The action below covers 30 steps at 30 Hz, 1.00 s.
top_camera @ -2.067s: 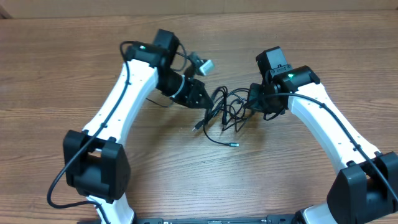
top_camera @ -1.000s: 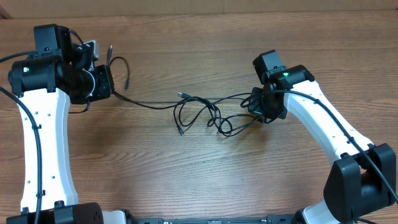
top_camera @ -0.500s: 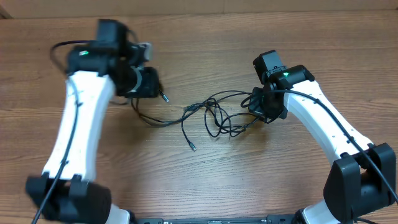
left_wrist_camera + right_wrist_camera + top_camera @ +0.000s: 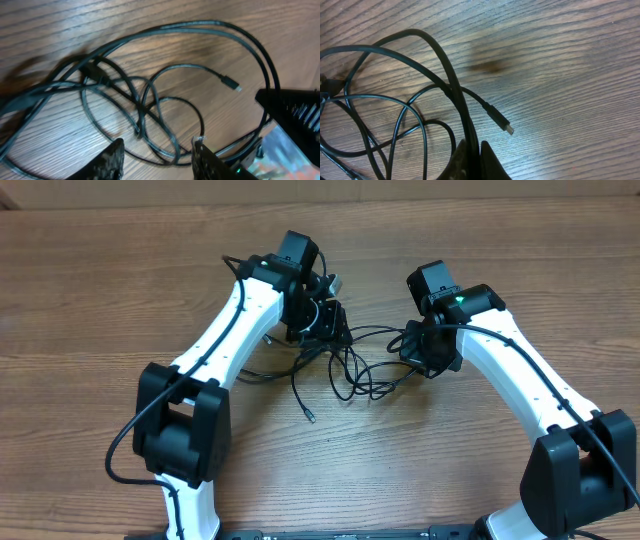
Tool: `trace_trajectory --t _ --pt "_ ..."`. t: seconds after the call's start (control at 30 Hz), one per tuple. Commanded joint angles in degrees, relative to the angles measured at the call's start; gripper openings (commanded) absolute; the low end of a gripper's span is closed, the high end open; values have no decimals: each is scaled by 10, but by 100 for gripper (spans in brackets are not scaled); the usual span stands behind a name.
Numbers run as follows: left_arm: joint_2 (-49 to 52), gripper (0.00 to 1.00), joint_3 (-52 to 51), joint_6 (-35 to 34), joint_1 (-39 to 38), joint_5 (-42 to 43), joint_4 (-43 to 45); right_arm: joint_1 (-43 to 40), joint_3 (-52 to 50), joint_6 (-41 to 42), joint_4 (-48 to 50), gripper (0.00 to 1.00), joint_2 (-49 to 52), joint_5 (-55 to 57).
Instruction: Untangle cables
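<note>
The cables [image 4: 348, 372] lie as a loose tangle of thin black loops on the wooden table between the two arms. My left gripper [image 4: 332, 335] hovers over the tangle's upper left part. In the left wrist view it [image 4: 158, 161] is open, with several cable loops [image 4: 150, 115] on the table below the gap and nothing pinched. A small plug [image 4: 231, 83] lies free further out. My right gripper [image 4: 412, 352] is at the tangle's right edge. In its wrist view it [image 4: 472, 159] is shut on one black cable [image 4: 451, 80], and a plug end [image 4: 501, 122] rests beside it.
One loose cable end with a plug [image 4: 310, 416] trails toward the table's front. Another strand [image 4: 262, 373] runs left under the left arm. The arm bases [image 4: 180, 430] stand at the front left and front right, with thicker black arm cables along them.
My left arm swung from the far left back to the centre, over the tangle. Its jaws opened, and the strand it had pulled left now lies slack. The right arm has not moved.
</note>
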Motion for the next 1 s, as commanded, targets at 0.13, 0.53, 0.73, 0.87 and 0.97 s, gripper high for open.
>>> trace_trajectory --t 0.13,0.53,0.73,0.87,0.97 --pt "15 41 -2 -60 -48 -29 19 -2 0 4 1 4 1 10" --pt "15 40 -2 -103 -95 -142 2 -2 0 4 -3 4 1 10" --pt "16 39 -2 -103 -107 -165 2 -2 0 4 -5 4 1 10" --pt "17 39 -5 -103 -113 -170 2 -2 0 4 -5 4 1 10" --pt "18 38 -6 -103 -115 -182 2 -2 0 4 -6 4 1 10"
